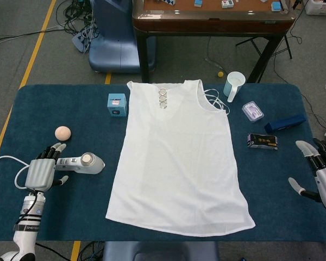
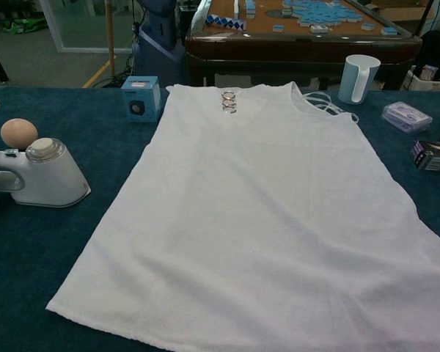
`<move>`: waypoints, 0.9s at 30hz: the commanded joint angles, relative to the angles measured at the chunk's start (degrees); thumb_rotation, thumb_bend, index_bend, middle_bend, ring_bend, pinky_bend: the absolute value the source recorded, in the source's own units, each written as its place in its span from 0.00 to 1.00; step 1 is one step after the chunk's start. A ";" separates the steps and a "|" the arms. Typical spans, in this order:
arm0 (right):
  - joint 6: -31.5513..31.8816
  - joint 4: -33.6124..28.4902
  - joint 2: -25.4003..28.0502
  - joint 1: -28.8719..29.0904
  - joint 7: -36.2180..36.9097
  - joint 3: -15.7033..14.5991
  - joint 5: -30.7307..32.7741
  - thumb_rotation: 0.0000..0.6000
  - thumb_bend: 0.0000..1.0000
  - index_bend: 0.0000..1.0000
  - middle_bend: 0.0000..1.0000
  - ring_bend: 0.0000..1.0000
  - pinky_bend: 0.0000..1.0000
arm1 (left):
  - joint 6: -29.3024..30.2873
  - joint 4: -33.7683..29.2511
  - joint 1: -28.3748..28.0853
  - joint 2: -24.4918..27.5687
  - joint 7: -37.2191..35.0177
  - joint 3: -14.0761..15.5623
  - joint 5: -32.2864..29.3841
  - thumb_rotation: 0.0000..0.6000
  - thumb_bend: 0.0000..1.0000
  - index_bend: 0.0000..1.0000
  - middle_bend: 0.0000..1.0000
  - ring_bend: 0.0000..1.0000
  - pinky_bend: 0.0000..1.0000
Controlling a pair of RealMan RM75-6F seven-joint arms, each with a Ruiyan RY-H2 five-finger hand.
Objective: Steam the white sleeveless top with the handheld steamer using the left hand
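White top (image 1: pixel 179 157) flat mid-table, steamer (image 1: pixel 81 162) beside left hand (image 1: pixel 41 174), fingers spread, empty.

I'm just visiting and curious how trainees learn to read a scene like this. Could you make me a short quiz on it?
1. True or false: the left hand has lifted the handheld steamer off the table.
2. Which lies nearest the steamer? A) mug B) round peach ball C) black packet
3. What lies flat in the middle of the table?

Key: 1 false, the steamer lies on the table with the hand at its handle. 2 B. 3 the white sleeveless top.
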 commanded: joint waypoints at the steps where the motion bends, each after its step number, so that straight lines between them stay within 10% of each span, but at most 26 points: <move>1: -0.16 0.21 -0.05 -0.02 0.24 -0.04 0.12 1.00 0.26 0.00 0.16 0.03 0.05 | -1.22 1.73 -1.32 -1.27 1.24 -0.47 -1.61 1.00 0.11 0.13 0.14 0.12 0.17; 27: 0.09 1.68 -0.25 -1.05 1.99 -0.26 1.22 1.00 0.26 0.00 0.16 0.03 0.05 | -4.94 19.38 -7.34 -11.11 -1.76 -2.14 -6.05 1.00 0.11 0.35 0.26 0.18 0.16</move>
